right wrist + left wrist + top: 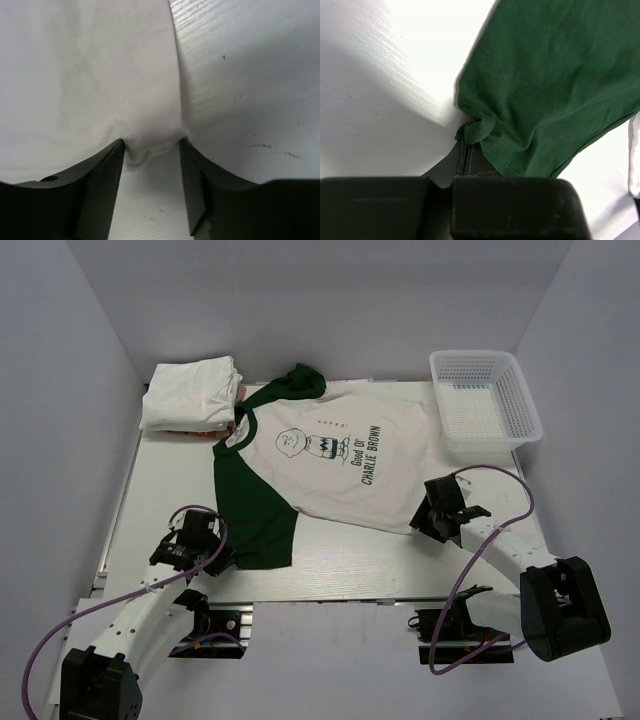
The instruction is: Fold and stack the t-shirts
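while the left claw (pixel 465 152) is clenched on the dark green sleeve cuff (pixel 479 130) of the cream-white cloth t-shirt (pixel 400 462), the right claw (pixel 151 150) stands parted astride its bunched hem (pixel 150 137).

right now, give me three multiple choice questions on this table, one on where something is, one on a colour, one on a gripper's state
1. Where does the white lattice basket stand?
A. far right corner of the table
B. near left corner
C. middle of the table

2. What colour is the sleeve at the left gripper?
A. orange
B. dark green
C. white

3. How is the left gripper?
A. open, well above the table
B. shut on the sleeve
C. shut on the basket

Answers:
1 A: the top view shows it far right, beside the spread t-shirt.
2 B: the left wrist view shows dark green cloth.
3 B: its fingers meet, with the sleeve's corner bunched at their tips.
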`<state>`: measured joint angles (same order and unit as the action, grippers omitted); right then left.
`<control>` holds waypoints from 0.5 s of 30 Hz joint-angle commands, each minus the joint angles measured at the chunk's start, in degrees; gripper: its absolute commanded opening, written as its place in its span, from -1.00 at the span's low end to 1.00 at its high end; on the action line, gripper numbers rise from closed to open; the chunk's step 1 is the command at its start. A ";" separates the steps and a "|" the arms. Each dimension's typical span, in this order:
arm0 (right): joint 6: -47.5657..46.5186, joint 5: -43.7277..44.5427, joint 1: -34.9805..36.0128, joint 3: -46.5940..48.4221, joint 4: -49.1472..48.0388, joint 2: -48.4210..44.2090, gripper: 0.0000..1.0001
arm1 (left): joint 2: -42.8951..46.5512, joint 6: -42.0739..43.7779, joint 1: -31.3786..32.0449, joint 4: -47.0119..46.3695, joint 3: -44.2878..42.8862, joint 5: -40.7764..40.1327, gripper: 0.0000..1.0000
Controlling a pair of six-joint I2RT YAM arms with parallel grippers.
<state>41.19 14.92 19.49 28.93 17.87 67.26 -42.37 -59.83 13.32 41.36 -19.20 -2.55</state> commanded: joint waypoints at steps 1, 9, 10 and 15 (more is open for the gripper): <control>1.88 1.16 -0.50 -2.38 -3.01 1.73 0.04 | 0.62 1.47 0.21 0.73 -1.01 1.74 -1.00; 3.19 1.17 -0.50 -3.61 4.35 -4.05 -1.00 | 2.46 2.43 0.21 4.50 2.77 13.88 -1.00; 3.54 1.25 -0.59 -3.70 5.59 -5.29 -1.00 | 3.34 2.96 0.21 6.25 1.81 13.88 -1.00; 3.81 0.12 -0.50 -1.86 16.40 -14.07 -1.00 | 5.89 6.74 0.21 14.95 -1.72 19.93 -1.00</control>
<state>43.77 15.11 19.09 25.80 25.65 56.66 -37.80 -55.96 13.37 49.78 -18.00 11.88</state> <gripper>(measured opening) 0.013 0.022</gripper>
